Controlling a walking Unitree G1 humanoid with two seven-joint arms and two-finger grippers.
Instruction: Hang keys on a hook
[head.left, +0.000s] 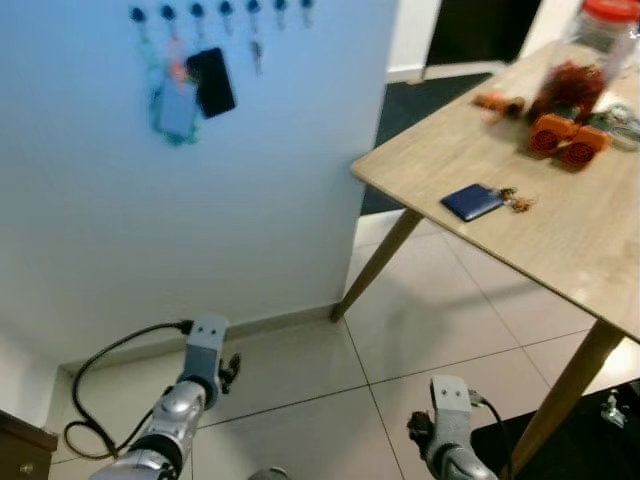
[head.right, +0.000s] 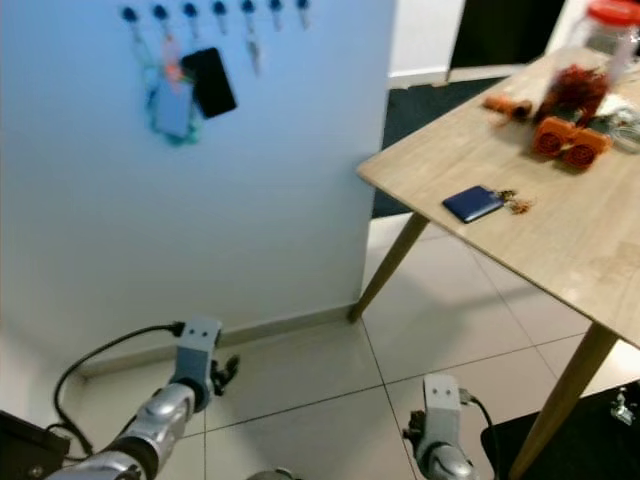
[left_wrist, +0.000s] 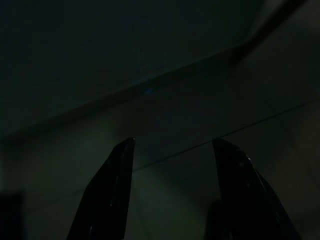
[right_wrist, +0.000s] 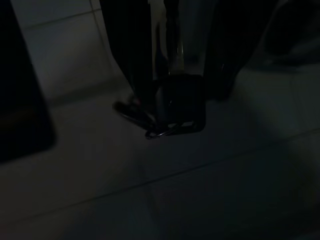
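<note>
A row of blue hooks (head.left: 225, 12) runs along the top of the white wall. A black tag (head.left: 212, 82), a pale blue tag (head.left: 178, 106) and a small key (head.left: 257, 55) hang from them. Both arms hang low over the tiled floor, the left wrist (head.left: 205, 350) near the wall and the right wrist (head.left: 450, 400) beside the table leg. In the dark right wrist view, my right gripper (right_wrist: 175, 65) is shut on a bunch of keys (right_wrist: 182, 105) with a black square fob and a ring. My left gripper (left_wrist: 172, 170) is open with only floor between its fingers.
A wooden table (head.left: 590, 250) stands at the right with a blue wallet (head.left: 473, 201), small keys (head.left: 518, 201), orange toys (head.left: 565, 140) and a red-lidded jar (head.left: 610, 20). A black cable (head.left: 95, 375) runs along my left arm to its wrist. Dark furniture corner (head.left: 20, 445) at bottom left.
</note>
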